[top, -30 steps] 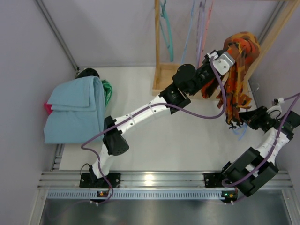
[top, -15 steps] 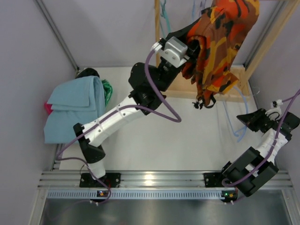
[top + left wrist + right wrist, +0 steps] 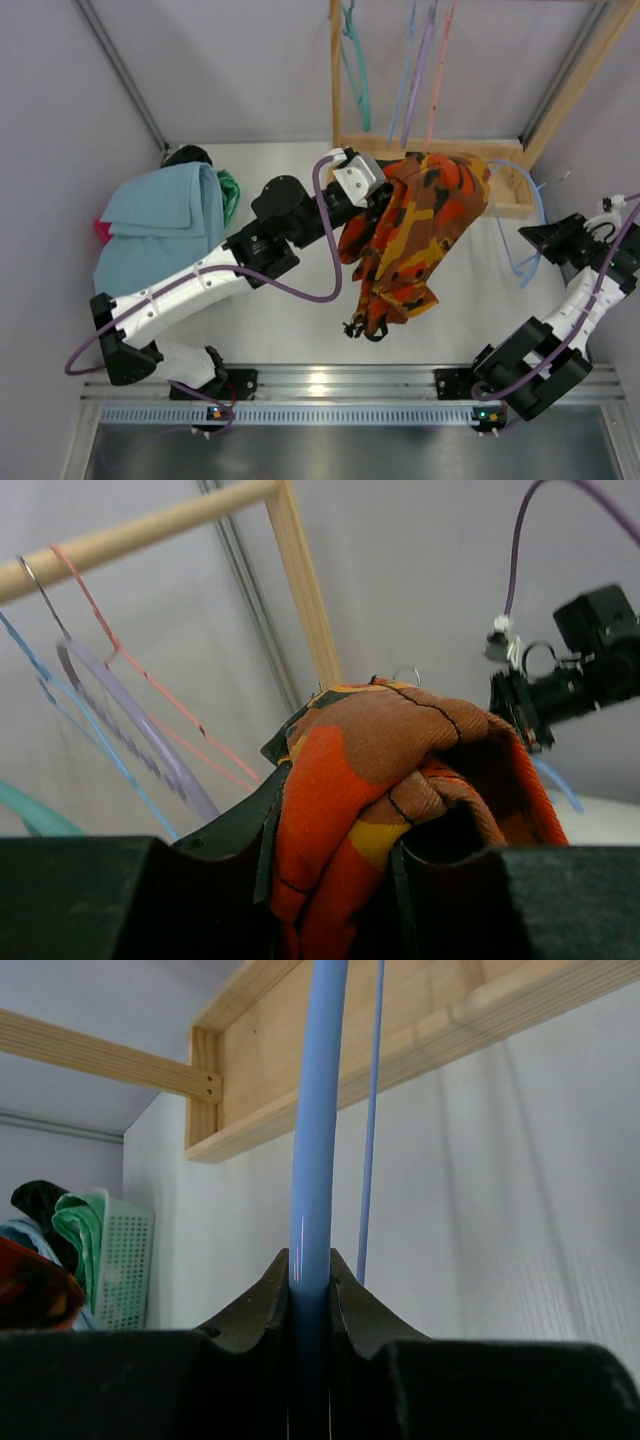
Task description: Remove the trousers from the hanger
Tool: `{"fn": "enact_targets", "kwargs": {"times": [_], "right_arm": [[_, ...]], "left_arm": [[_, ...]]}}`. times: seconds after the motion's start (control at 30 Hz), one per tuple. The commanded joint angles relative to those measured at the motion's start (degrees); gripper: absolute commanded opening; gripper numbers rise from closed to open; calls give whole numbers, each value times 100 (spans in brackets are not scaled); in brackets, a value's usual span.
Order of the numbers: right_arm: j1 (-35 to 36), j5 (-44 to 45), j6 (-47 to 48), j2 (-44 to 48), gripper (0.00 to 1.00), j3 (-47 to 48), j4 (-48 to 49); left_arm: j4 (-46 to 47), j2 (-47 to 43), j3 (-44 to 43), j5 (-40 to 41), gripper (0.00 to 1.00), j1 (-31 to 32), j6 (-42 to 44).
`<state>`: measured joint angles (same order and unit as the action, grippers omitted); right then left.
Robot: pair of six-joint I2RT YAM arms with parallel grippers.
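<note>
The orange, yellow and black patterned trousers (image 3: 415, 235) hang bunched from my left gripper (image 3: 385, 190), which is shut on them above the middle of the table; the cloth fills the jaws in the left wrist view (image 3: 370, 810). They are off the blue hanger (image 3: 530, 225), which my right gripper (image 3: 527, 236) holds at the right side of the table. In the right wrist view the jaws are shut on the hanger's blue bar (image 3: 315, 1160), with its thin wire (image 3: 370, 1120) beside it.
A wooden rack (image 3: 345, 140) at the back holds teal, blue, purple and pink hangers (image 3: 355, 60). A folded light blue cloth (image 3: 160, 235) lies at the left, with green and black clothes behind it (image 3: 205, 170). The room's walls stand close on both sides.
My left arm has swung left and down from the rack, carrying the trousers toward the middle of the table. The blue hanger stays behind in the right gripper, bare.
</note>
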<state>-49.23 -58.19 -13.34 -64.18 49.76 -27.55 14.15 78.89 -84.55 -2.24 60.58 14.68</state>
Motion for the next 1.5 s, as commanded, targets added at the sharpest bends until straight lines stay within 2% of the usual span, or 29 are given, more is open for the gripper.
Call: {"fn": "enact_targets", "kwargs": {"times": [0.0,0.23,0.43,0.53,0.73,0.93,1.07,1.23,1.47], "right_arm": [[1,-254,-46,81,0,385,312],[54,-236,-212,11,0,535,373],[98,-175,-309,-94,0,675,417],[133,-166,-379,-129,0,746,435],[195,-87,-643,-103,0,816,654],[326,-34,-828,-182,0,852,742],[379,1,-977,-191,0,799,900],[511,54,-1118,-244,0,807,1041],[687,115,-1197,-402,0,886,1182]], "left_arm": [[55,-891,-35,380,0,-28,44],[-694,-1596,369,1690,0,-37,316],[-1369,-2027,106,2280,0,-177,870],[-1573,-2027,-253,2623,0,-493,817],[-1591,-2062,-615,3036,0,-1468,678],[-1591,-2264,-589,3211,0,-2620,107],[-1600,-2413,-694,3406,0,-3366,71],[-1898,-2712,-843,3388,0,-4228,-254],[-2935,-3301,-1116,3484,0,-5870,-896]]}}
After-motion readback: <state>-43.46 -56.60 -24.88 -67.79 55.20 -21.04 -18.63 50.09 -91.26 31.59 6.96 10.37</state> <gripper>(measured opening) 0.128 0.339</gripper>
